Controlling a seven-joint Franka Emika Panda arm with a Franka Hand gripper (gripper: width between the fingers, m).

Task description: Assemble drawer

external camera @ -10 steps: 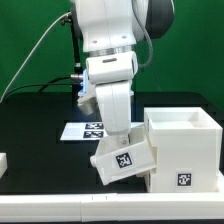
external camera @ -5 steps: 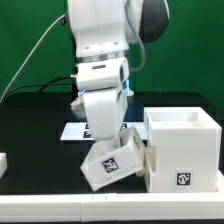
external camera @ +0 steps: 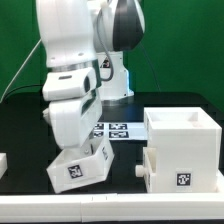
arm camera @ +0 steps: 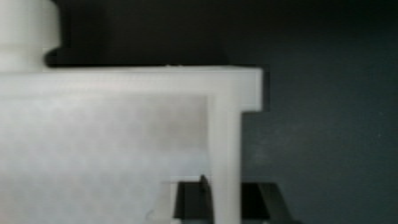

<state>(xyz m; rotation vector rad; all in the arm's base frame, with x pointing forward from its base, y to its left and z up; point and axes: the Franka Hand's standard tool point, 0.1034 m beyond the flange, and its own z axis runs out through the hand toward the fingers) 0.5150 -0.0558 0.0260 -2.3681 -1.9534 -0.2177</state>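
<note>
The large white cube-shaped casing [external camera: 185,148] stands on the black table at the exterior view's right, a tag on its front. A small white part [external camera: 150,169] sits against its lower side. My gripper [external camera: 78,150] holds a small white tray [external camera: 80,167] with a tag, tilted, low over the table at the exterior view's left of the casing. In the wrist view the tray [arm camera: 125,140] fills the picture's lower left, and its thin wall [arm camera: 226,150] runs between my dark fingers [arm camera: 263,203], which are shut on it.
The marker board [external camera: 112,130] lies flat behind the tray. Another white part [external camera: 3,162] shows at the exterior view's left edge. The arm's base and cables stand at the back. The table's front edge is white.
The arm has swung toward the exterior view's left with the tray, carrying it away from the casing and lower toward the table. The marker board is now more exposed.
</note>
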